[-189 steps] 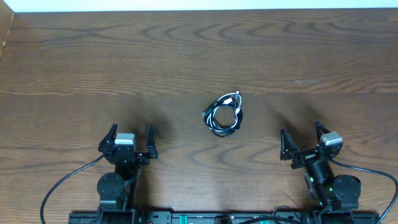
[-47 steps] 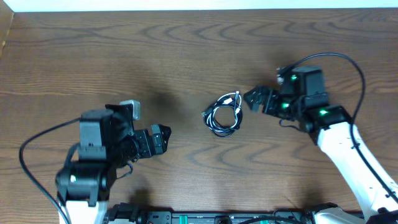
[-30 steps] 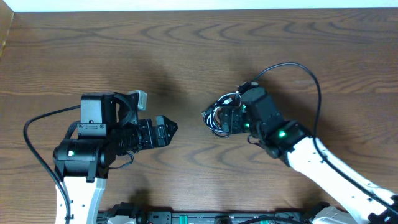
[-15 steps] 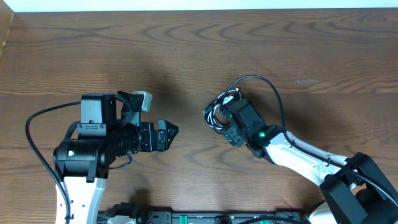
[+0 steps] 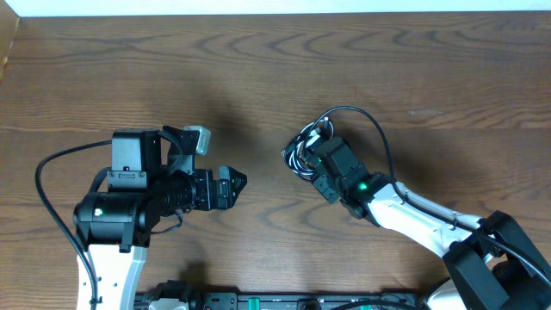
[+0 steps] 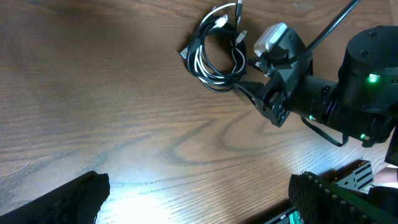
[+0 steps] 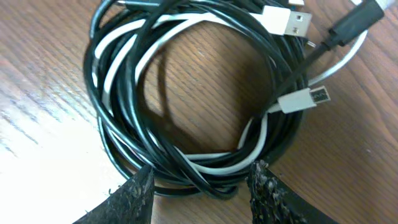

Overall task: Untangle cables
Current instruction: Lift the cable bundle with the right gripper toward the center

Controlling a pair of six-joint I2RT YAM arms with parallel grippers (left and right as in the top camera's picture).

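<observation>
R gripper (image 7: 200,179) straddles cables (image 7: 115,112) coil edge, grip unclear; L gripper (image 6: 199,196) wide apart

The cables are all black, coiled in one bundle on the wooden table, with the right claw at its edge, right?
Not all black: the right wrist view shows the cables include white cords among the black. Otherwise yes: one coil on the table, right gripper at its edge.

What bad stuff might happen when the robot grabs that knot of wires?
1. The right gripper has jaws either side of several strands of the cables at once, so the whole coil may lift instead of one cable.
2. The left gripper is open and away, so nothing pins the coil.
3. The white USB plug could snag in the loop.
</observation>
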